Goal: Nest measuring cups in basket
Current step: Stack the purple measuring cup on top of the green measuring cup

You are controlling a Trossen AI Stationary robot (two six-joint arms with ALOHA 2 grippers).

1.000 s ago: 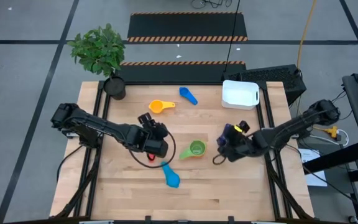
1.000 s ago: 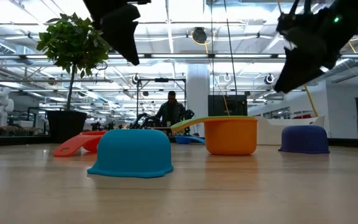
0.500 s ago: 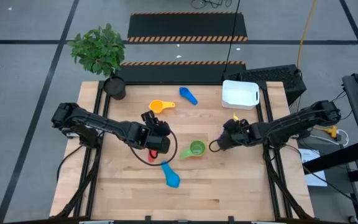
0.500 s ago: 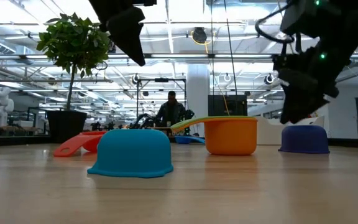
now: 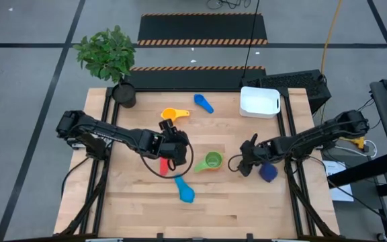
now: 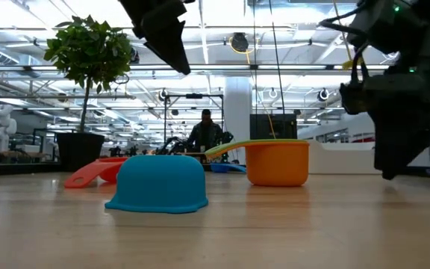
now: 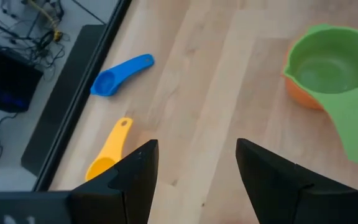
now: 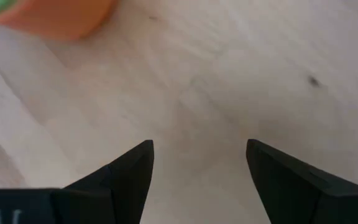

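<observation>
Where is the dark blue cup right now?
In the high view, the navy cup sits on the table's right side, just beside the right tool and right of the green cup.

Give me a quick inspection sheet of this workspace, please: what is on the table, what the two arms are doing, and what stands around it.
Surface: wooden table, nothing spilled.
Job's things: white basket at the far right corner, holding nothing visible; green cup nested in an orange one; yellow cup, mid blue cup, light blue cup, navy cup lie loose; red cup is mostly hidden under the left arm.
Clutter: potted plant.
Grippers: left pincer open, raised, empty; right pincer open, low, empty, beside the navy cup.
Cables: black loop on the left arm.
Surroundings: a person far behind.
</observation>
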